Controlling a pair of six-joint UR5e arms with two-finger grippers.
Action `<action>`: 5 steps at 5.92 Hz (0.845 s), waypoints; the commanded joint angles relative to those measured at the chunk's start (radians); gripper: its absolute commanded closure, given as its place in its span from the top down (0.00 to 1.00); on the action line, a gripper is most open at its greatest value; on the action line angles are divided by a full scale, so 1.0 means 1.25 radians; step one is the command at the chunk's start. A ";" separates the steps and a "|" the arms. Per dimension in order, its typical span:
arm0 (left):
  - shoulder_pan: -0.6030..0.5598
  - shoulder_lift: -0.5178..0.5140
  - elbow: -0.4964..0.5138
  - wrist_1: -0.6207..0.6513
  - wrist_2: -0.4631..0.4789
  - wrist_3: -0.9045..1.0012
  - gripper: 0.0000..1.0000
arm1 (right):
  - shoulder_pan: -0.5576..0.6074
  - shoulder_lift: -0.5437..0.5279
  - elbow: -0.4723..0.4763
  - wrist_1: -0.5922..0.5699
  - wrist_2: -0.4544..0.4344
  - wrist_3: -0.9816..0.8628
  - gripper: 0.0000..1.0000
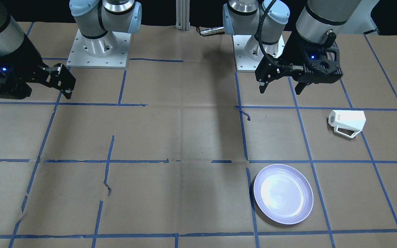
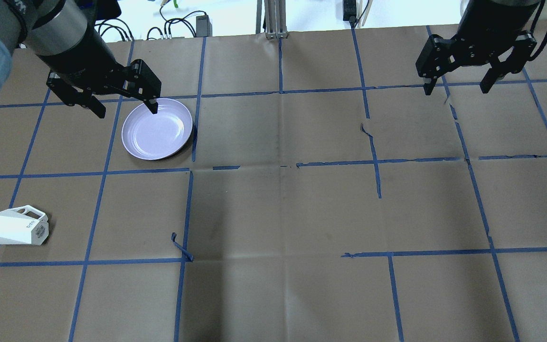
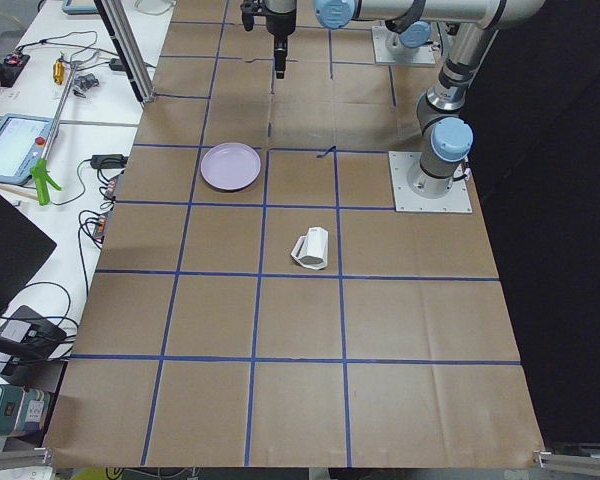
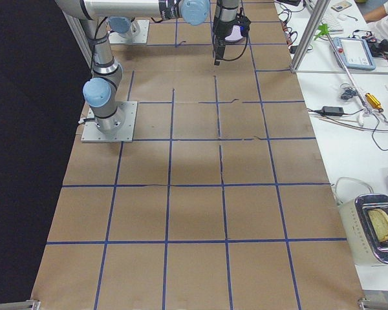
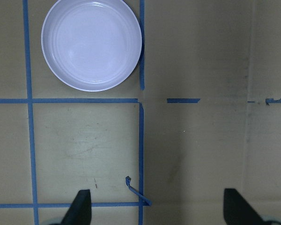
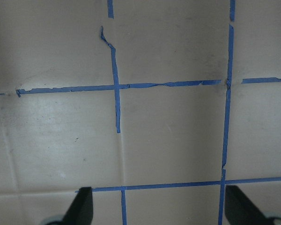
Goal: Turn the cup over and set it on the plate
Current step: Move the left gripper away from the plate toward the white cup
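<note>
The plate (image 1: 283, 194) was seen to be glossy and smooth, light mirrored in it. The cup (image 1: 348, 120) was finished matt white. Dull, creased brown paper (image 1: 184, 137) was lined with blue tape (image 1: 339, 161).

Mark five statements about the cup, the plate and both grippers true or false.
1. The cup lies on its side on the table. True.
2. The cup sits on the plate. False: the plate is empty and the cup lies apart from it.
3. The left gripper is open and holds nothing. True.
4. The right gripper is shut on the cup. False: it is open, empty and far from the cup.
5. Cup and plate are both on the robot's left half of the table. True.
</note>
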 commanded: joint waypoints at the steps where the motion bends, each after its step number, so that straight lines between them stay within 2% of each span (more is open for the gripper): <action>1: 0.000 -0.001 0.000 0.002 0.000 0.003 0.98 | 0.000 0.000 0.000 0.000 0.000 0.000 1.00; 3: 0.017 -0.003 0.004 0.002 -0.001 0.012 0.98 | 0.000 0.000 0.000 0.000 0.000 0.000 1.00; 5: 0.155 0.007 0.027 -0.003 -0.043 0.129 0.98 | 0.000 0.000 0.000 0.000 0.000 0.000 1.00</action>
